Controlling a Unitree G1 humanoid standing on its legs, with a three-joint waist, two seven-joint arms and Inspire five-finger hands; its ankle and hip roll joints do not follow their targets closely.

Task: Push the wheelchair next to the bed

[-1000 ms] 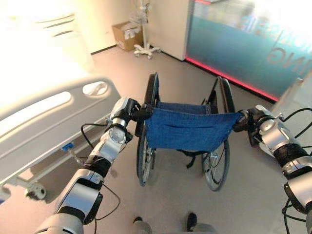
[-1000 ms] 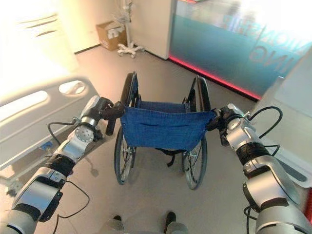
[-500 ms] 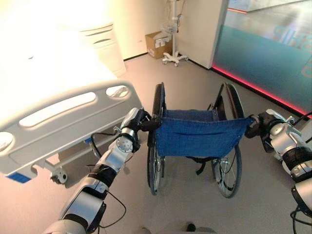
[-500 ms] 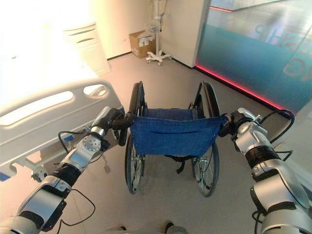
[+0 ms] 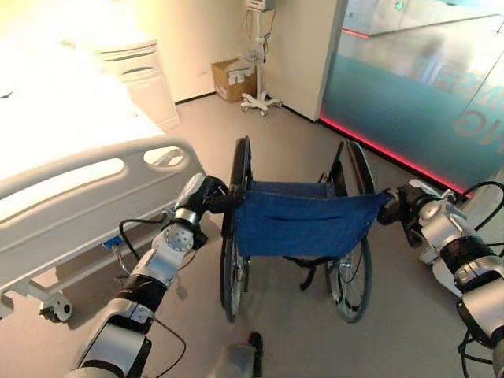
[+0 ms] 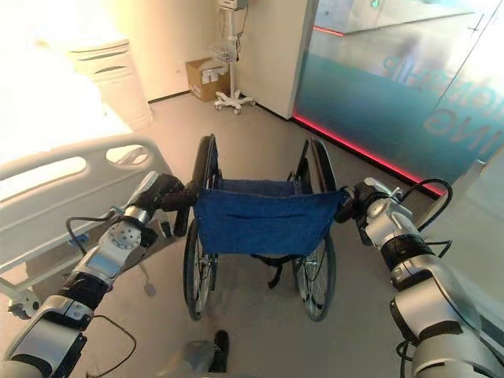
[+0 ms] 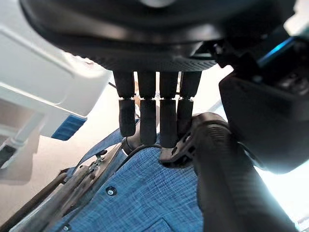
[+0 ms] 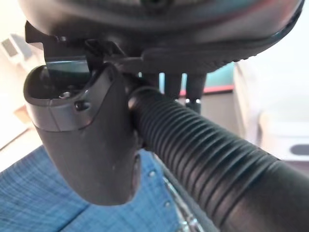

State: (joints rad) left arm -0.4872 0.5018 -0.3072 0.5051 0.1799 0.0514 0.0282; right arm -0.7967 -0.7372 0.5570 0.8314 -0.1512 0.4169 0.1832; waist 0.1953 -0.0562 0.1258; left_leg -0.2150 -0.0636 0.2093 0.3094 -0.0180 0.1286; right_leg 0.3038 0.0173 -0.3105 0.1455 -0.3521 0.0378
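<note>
Bed (image 5: pixel 55 205) on my left, one, its far part washed out by glare; only the footboard with cut-outs reads clearly. One wheelchair (image 5: pixel 303 220) stands just beside the footboard corner, apart from it, blue back sling toward me, two big wheels visible, front castors hidden under the seat. Open grey floor (image 5: pixel 299 134) ahead and to the right, bounded by a glass wall with a red strip (image 5: pixel 386 153). One cardboard box (image 5: pixel 228 79) and one wheeled pole stand (image 5: pixel 258 98) against the far wall. My left hand (image 5: pixel 206 197) is curled round the left push handle (image 7: pixel 227 179); my right hand (image 6: pixel 356 203) is clenched on the ribbed right push handle (image 8: pixel 203 159).
</note>
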